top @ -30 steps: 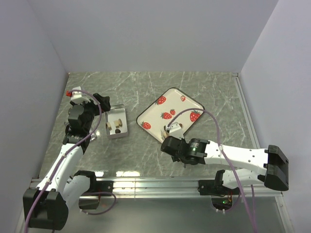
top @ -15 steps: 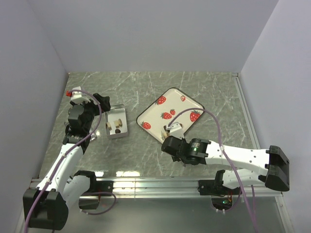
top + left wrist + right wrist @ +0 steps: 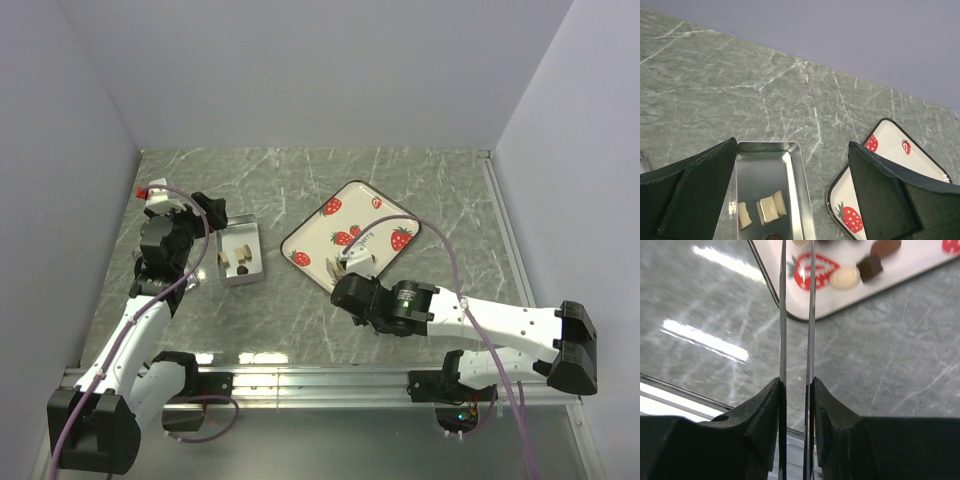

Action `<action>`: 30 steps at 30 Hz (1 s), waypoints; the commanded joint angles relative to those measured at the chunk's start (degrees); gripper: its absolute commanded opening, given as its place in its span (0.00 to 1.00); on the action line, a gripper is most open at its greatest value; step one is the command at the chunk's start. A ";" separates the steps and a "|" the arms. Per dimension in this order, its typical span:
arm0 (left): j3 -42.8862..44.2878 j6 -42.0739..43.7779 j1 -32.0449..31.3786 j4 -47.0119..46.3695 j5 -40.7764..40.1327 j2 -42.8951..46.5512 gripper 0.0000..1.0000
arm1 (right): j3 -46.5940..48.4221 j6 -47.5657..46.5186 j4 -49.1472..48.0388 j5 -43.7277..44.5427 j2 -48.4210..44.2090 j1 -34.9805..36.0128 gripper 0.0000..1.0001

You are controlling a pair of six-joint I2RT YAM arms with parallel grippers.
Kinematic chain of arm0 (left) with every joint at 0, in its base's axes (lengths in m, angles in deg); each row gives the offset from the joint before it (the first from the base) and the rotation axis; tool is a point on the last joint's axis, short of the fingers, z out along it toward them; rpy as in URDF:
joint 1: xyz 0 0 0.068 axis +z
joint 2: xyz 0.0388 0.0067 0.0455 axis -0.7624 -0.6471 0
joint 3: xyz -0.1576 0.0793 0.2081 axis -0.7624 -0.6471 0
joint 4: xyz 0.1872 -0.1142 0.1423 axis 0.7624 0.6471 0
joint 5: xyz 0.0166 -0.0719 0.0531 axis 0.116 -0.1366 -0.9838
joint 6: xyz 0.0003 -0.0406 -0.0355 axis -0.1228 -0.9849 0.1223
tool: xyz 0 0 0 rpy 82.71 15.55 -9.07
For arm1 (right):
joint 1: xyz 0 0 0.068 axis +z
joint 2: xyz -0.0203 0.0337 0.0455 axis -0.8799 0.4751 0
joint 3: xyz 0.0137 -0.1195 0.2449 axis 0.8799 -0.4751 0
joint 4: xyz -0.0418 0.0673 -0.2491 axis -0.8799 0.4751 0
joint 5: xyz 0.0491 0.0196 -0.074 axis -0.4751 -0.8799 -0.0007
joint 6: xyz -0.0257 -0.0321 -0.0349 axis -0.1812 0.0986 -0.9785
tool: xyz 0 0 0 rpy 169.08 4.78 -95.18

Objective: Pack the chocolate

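The small rectangular silver metal tin [image 3: 760, 170] stands open on the grey-green marbled table [image 3: 740, 75]. It is to the left of the white rounded-square tray with a dark rim and printed red strawberries [image 3: 900, 160], the two near each other but apart. Inside the tin, at its near end, lie three cream chocolate pieces [image 3: 769, 209] close together, and just in front of them one dark brown chocolate piece [image 3: 772, 237], which the lower edge of the picture cuts; the far half of the tin shows bare metal. The left gripper [image 3: 792, 145] hangs over the tin, released, with its two black fingers spread wide, one toward each side. On the tray, near its front corner, the right wrist view shows a round cream chocolate [image 3: 845, 277], just beside it a dark brown square chocolate [image 3: 870, 267], and a little farther a brown oval chocolate [image 3: 885, 246]. The right gripper [image 3: 350, 262] is low over this near edge of the tray; its thin fingers [image 3: 782, 315] stand almost together, with only a narrow slit between them (their tips run out of the wrist picture at the top, where something cream shows). Whether they pinch a chocolate there I cannot tell
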 commanded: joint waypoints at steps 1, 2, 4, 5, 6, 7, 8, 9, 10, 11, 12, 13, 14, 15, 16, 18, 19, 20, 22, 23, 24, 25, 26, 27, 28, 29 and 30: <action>2.38 -0.03 -0.19 -1.41 0.86 0.33 0.99 | 6.26 -3.88 -2.94 3.79 -0.54 0.18 0.33; 2.38 -0.03 -0.19 -1.32 0.86 0.15 0.99 | 7.83 -4.67 -3.20 3.88 -0.27 0.27 0.33; 2.56 0.05 -0.19 -1.32 0.94 0.07 1.00 | 9.33 -6.78 -4.25 3.71 1.05 0.10 0.33; 2.56 0.05 -0.19 -1.23 0.94 0.15 0.99 | 10.99 -7.49 -4.69 3.53 2.18 0.18 0.33; 2.47 0.05 -0.19 -1.23 1.03 0.07 0.99 | 11.97 -9.06 -5.65 3.09 2.98 0.09 0.33; 2.47 -0.03 -0.19 -1.32 1.03 0.24 0.99 | 12.85 -9.95 -6.01 2.83 3.68 0.18 0.33; 2.38 -0.03 -0.19 -1.32 0.95 0.24 0.99 | 15.03 -10.65 -6.27 2.65 4.73 0.18 0.33; 2.38 -0.12 -0.19 -1.41 0.86 0.33 1.00 | 16.18 -12.31 -6.89 2.22 6.66 0.18 0.33; 2.30 -0.03 -0.19 -1.49 0.77 0.50 0.99 | 17.33 -13.20 -7.24 1.95 7.72 0.18 0.33; 2.30 -0.03 -0.19 -1.49 0.68 0.42 0.99 | 19.69 -15.12 -8.37 1.43 9.82 0.09 0.33; 2.30 -0.03 -0.19 -1.49 0.68 0.33 0.99 | 20.93 -16.19 -8.91 0.29 10.80 0.01 0.33; 2.30 -0.12 -0.19 -1.49 0.77 0.24 0.99 | 22.16 -17.07 -9.44 -0.42 12.02 0.01 0.33; 2.30 -0.03 -0.19 -1.41 0.77 0.07 1.00 | 24.78 -18.73 -9.70 -1.03 14.47 -0.08 0.33; 2.38 -0.03 -0.19 -1.49 0.86 -0.11 0.99 | 26.11 -19.53 -10.23 -1.56 15.72 -0.17 0.33; 2.47 -0.03 -0.19 -1.58 0.86 -0.28 0.99 | 27.26 -20.41 -10.49 -2.79 17.03 -0.26 0.33; 2.47 -0.12 -0.19 -1.49 0.77 -0.46 0.99 | 30.86 -22.34 -10.93 -4.11 20.81 -0.61 0.33; 2.47 -0.03 -0.19 -1.41 0.51 -0.46 0.99 | 33.14 -22.87 -10.93 -5.16 22.13 -0.78 0.33; 2.56 0.05 -0.19 -1.41 0.50 -0.55 0.99 | 34.29 -23.83 -10.93 -5.78 24.41 -0.87 0.33; 2.47 0.05 -0.19 -1.41 0.33 -0.29 0.99 | 37.18 -24.54 -11.11 -6.49 26.44 -1.22 0.33; 2.38 0.05 -0.19 -1.41 0.33 -0.20 1.00 | 38.07 -25.15 -11.11 -7.01 28.10 -1.31 0.33; 2.38 0.05 -0.19 -1.49 0.24 -0.29 1.00 | 38.78 -25.51 -11.55 -7.71 28.82 -1.57 0.33; 2.38 0.05 -0.19 -1.41 0.33 -0.20 0.99 | 39.92 -25.77 -11.72 -8.50 29.52 -1.75 0.33; 2.38 0.05 -0.19 -1.32 0.24 -0.20 0.99 | 40.36 -26.21 -11.99 -9.47 30.48 -2.10 0.33; 2.47 0.05 -0.19 -1.32 0.15 -0.29 0.99 | 40.80 -26.39 -12.08 -9.91 31.10 -2.28 0.33; 2.47 0.05 -0.19 -1.23 0.24 -0.37 0.99 | 41.59 -26.48 -12.08 -10.00 31.98 -2.37 0.33; 2.47 0.05 -0.19 -1.23 0.15 -0.29 1.00 | 41.94 -26.65 -12.08 -10.27 32.34 -2.54 0.34; 2.47 0.14 -0.19 -1.23 0.15 -0.29 0.99 | 42.21 -26.65 -11.90 -10.70 32.69 -2.54 0.34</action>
